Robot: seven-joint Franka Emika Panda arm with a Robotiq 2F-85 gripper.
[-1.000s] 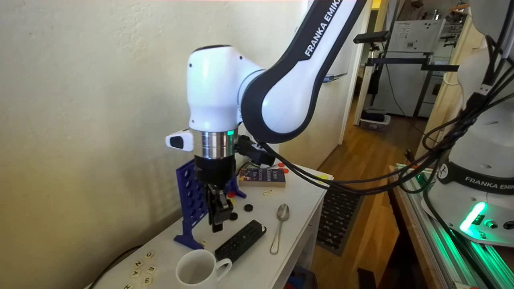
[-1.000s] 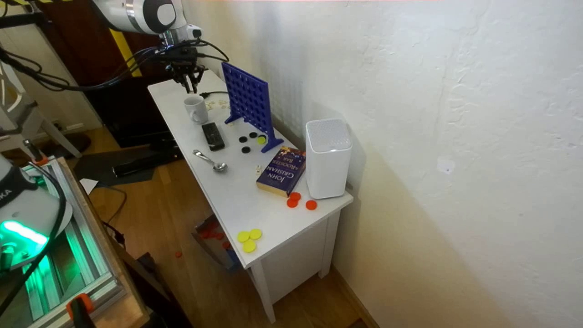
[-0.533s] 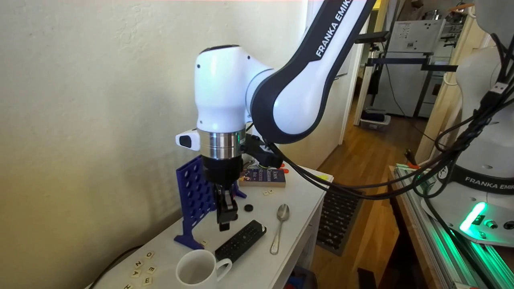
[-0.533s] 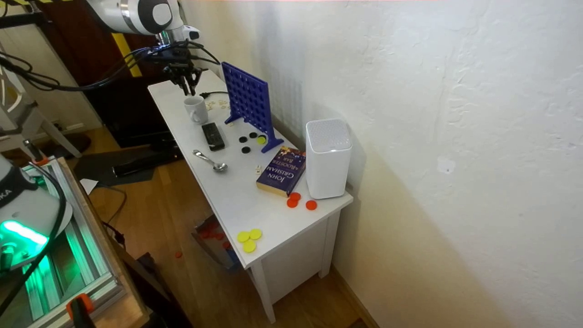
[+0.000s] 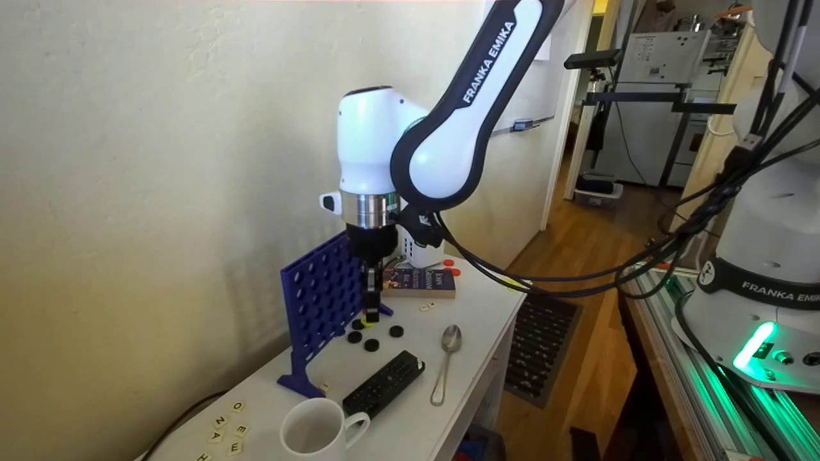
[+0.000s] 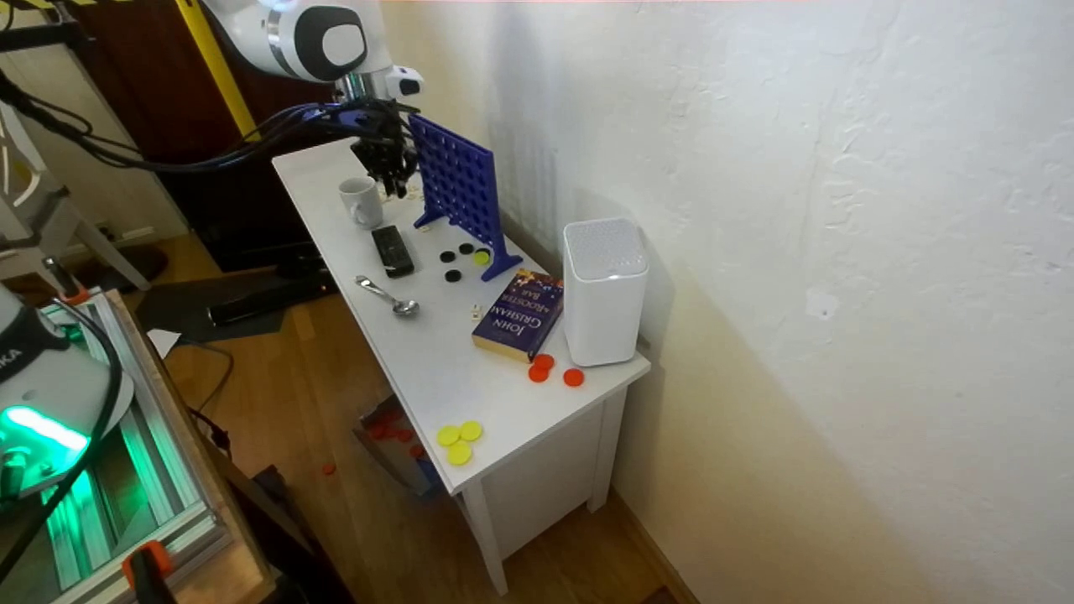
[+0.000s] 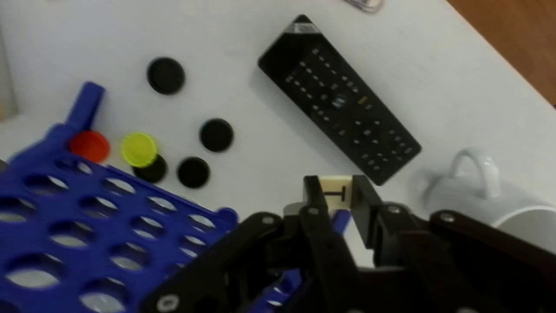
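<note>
My gripper [image 7: 335, 191] is closed around a small cream letter tile [image 7: 333, 184] with a dark sideways letter like a T. It points down above the white table, in an exterior view [image 5: 372, 314] and in an exterior view [image 6: 394, 189], where the tile is not discernible. A blue upright grid rack [image 5: 289, 320] stands close beside it and fills the lower left of the wrist view [image 7: 100, 243]. Black discs [image 7: 165, 75], a yellow disc [image 7: 139, 149] and a red disc [image 7: 90, 146] lie by the rack. A black remote [image 7: 339, 100] lies below and beyond the fingertips.
A white mug [image 6: 359, 205] stands near the remote. Loose letter tiles [image 5: 238, 405] lie near the wall. A spoon [image 6: 403, 308], a book [image 6: 522, 315], a white box [image 6: 606, 302], red discs [image 6: 573, 377] and yellow discs [image 6: 459, 453] are on the table [image 6: 419, 369]. Cables hang from the arm.
My gripper has moved away from the mug, along and closer to the blue rack, toward the book end. The fingers stay nearly closed. The things on the table have not moved.
</note>
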